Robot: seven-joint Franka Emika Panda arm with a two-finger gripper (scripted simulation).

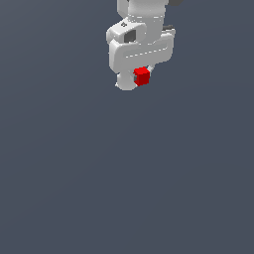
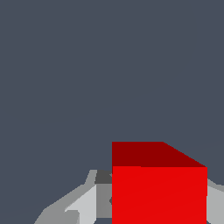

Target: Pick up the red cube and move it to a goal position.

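The red cube (image 1: pixel 142 76) is a small bright red block held at the lower end of the white arm, near the top of the exterior view. My gripper (image 1: pixel 140 78) is shut on it, with white fingers on either side. In the wrist view the red cube (image 2: pixel 159 188) fills the lower part of the picture, and a grey finger (image 2: pixel 83 203) shows beside it. No goal marker is visible in either view.
Plain dark grey-blue ground (image 1: pixel 127 173) fills the remainder of both views, with no other objects or edges showing.
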